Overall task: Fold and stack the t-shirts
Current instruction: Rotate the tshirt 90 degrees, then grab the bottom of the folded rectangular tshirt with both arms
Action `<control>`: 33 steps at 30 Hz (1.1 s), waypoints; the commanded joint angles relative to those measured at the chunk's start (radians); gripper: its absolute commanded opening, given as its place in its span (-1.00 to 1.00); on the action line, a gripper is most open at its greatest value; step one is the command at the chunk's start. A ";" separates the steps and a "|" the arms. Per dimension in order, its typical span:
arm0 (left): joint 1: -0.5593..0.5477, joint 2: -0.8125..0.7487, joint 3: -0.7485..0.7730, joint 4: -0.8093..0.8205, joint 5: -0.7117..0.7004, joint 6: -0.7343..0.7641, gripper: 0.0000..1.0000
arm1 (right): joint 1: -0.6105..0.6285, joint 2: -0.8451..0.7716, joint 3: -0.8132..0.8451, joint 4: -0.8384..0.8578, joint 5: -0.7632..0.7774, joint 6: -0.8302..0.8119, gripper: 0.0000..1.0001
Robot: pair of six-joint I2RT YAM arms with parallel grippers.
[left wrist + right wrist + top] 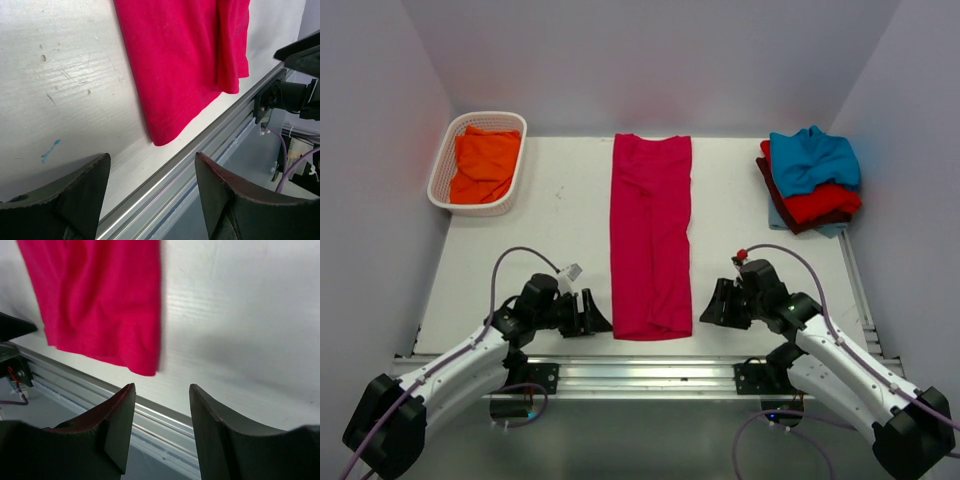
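A crimson-pink t-shirt [651, 232] lies folded into a long strip down the middle of the table; its near end shows in the left wrist view [185, 65] and the right wrist view [100, 305]. My left gripper [598, 318] is open and empty just left of the strip's near corner. My right gripper [712, 310] is open and empty just right of the other near corner. An orange t-shirt [484, 164] lies in the basket. A stack at the back right holds a teal-blue t-shirt [810, 158] over a red t-shirt [820, 205] and a maroon t-shirt [775, 192].
A white lattice basket [443, 170] stands at the back left. A metal rail [650, 367] runs along the table's near edge, also seen in the left wrist view [200, 150] and the right wrist view [160, 420]. Walls close in both sides.
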 commanded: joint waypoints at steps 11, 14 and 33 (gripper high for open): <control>-0.037 0.166 -0.065 0.136 -0.052 -0.114 0.46 | 0.025 0.098 -0.194 0.192 -0.139 0.184 0.01; -0.048 0.241 -0.055 0.160 -0.088 -0.128 0.46 | 0.029 0.173 -0.209 0.284 -0.133 0.196 0.00; -0.169 0.602 0.000 0.468 -0.102 -0.174 -1.00 | 0.126 0.369 -0.204 0.450 -0.083 0.213 -1.00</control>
